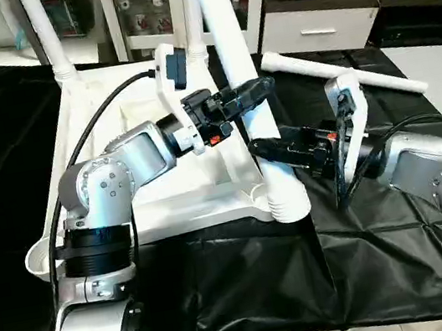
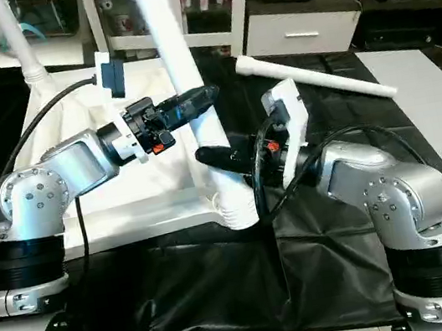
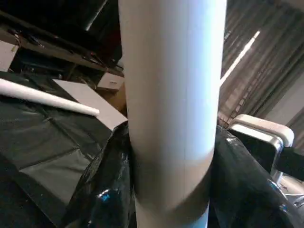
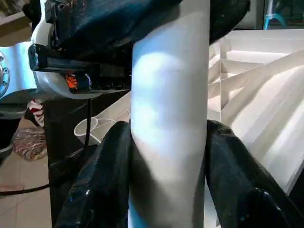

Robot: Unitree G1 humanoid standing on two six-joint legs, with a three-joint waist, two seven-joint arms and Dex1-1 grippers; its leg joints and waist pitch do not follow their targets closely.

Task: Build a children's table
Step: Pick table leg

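Both wrist views show each tool, left (image 1: 253, 92) and right (image 1: 274, 150), clamped on the leg (image 1: 243, 85), whose foot, not yet in the top's (image 1: 111, 116) corner socket, shows from the head.

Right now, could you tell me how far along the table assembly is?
Partly done. The tabletop lies underside up, and a far leg already stands in its corner socket. In hand: both the left gripper and the right gripper clasp the near leg, not yet in its socket. Left: the spare leg lying on the black sheet, and the near-left socket looks empty.
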